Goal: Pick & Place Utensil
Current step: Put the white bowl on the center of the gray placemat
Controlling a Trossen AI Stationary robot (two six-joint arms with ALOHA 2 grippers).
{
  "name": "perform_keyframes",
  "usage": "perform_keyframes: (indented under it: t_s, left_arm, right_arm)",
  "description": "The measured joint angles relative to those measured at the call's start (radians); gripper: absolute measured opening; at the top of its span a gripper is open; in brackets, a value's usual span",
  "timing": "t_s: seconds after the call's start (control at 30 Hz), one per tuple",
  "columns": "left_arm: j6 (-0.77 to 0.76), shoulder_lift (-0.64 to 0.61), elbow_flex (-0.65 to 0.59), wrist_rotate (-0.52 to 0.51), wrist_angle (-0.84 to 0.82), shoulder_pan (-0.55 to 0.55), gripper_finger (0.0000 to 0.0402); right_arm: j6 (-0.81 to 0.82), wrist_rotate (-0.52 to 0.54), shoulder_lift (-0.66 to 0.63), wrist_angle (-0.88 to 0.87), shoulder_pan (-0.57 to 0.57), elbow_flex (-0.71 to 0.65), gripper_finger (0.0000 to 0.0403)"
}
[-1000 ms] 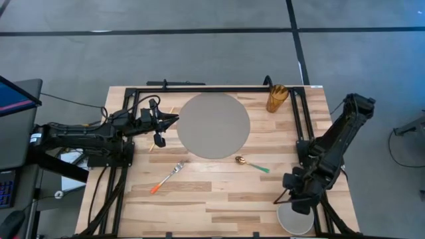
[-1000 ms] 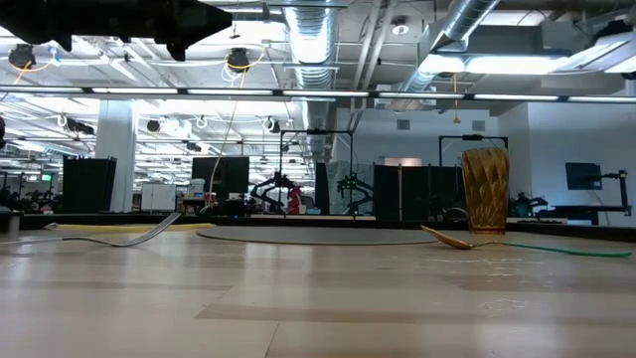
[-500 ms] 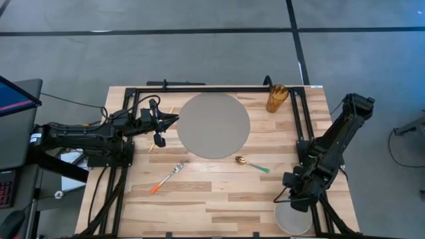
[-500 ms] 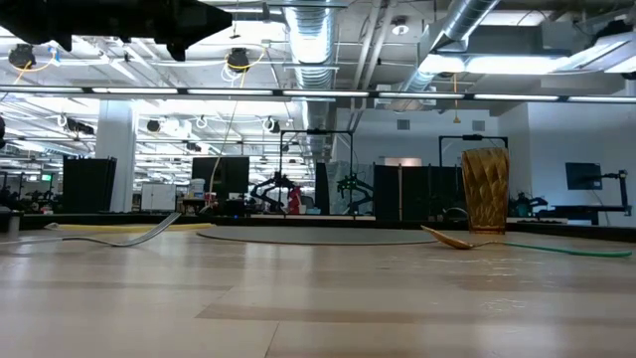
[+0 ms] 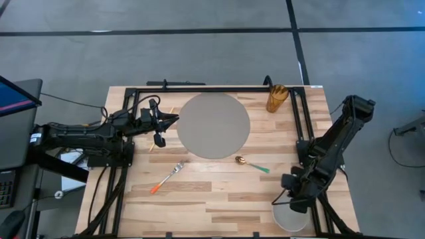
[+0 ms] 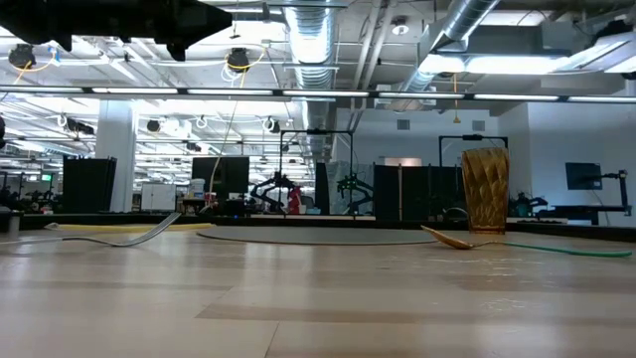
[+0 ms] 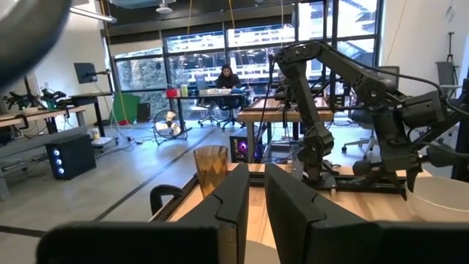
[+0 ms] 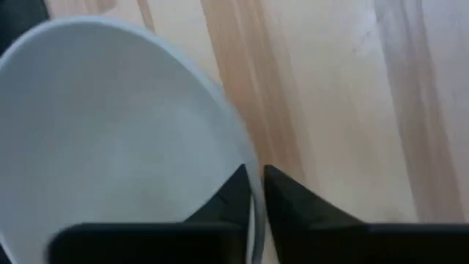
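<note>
A fork with an orange handle (image 5: 166, 178) lies flat on the wooden table, near the left. A gold spoon with a green handle (image 5: 251, 164) lies just in front of the round grey mat (image 5: 214, 125). Both also show in the low view, the fork (image 6: 119, 237) and the spoon (image 6: 459, 239). My left gripper (image 5: 174, 120) hovers shut and empty at the mat's left edge, above the table. My right gripper (image 5: 294, 204) is shut on a white bowl (image 5: 292, 219) at the table's near right corner. My right gripper holds the white bowl by its rim (image 8: 245, 158), one finger inside the bowl and one outside. The fingers come from above, pointing down. Whether the bowl rests on the table or is lifted, I cannot tell.
A golden ribbed cup (image 5: 276, 98) stands at the far right of the table, beside the mat. A black frame (image 5: 199, 88) runs along the table's far edge and both sides. Bare wood lies between the fork and the spoon.
My right gripper has crept a little toward the table's left edge, and the white bowl has shifted left with it.
</note>
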Motion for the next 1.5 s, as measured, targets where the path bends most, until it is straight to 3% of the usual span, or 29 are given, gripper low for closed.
perform_keyframes:
  t_s: [0.23,0.3,0.43,0.63,0.77,1.0,1.13,1.3,1.5]
  left_arm:
    - [0.0,0.002,0.0,0.0,0.003,0.0,0.0046]
    - [0.0,0.002,0.0,0.0,0.003,0.0,0.0046]
    - [0.0,0.002,0.0,0.0,0.009,0.0,0.0046]
    - [0.0,0.002,0.0,0.0,0.026,0.0,0.0046]
    - [-0.002,0.002,0.0,0.0,0.036,0.0,0.0046]
    - [0.0,0.002,0.0,0.0,0.054,0.0,0.0046]
    - [0.001,0.002,0.0,-0.001,0.056,0.001,0.0046]
    - [0.004,0.002,0.0,-0.032,0.058,0.003,0.0046]
    - [0.003,0.002,0.0,-0.046,0.055,0.003,0.0046]
  right_arm:
    - [-0.029,0.048,-0.022,-0.01,-0.07,0.012,0.0008]
    - [-0.121,0.066,-0.029,-0.028,-0.102,0.04,0.0004]
    - [-0.397,0.258,-0.037,-0.061,-0.193,0.114,0.0007]
    - [-0.779,0.446,-0.039,-0.06,-0.389,0.281,0.0005]
    - [-0.946,0.58,-0.039,-0.059,-0.545,0.363,0.0004]
    - [-1.091,0.591,-0.03,0.017,-0.863,0.397,0.0005]
    - [-1.102,0.487,0.006,0.18,-1.048,0.399,0.0004]
    - [-1.105,0.188,0.146,0.35,-1.208,0.4,0.0003]
    - [-1.112,-0.128,0.395,0.368,-1.306,0.473,0.0003]
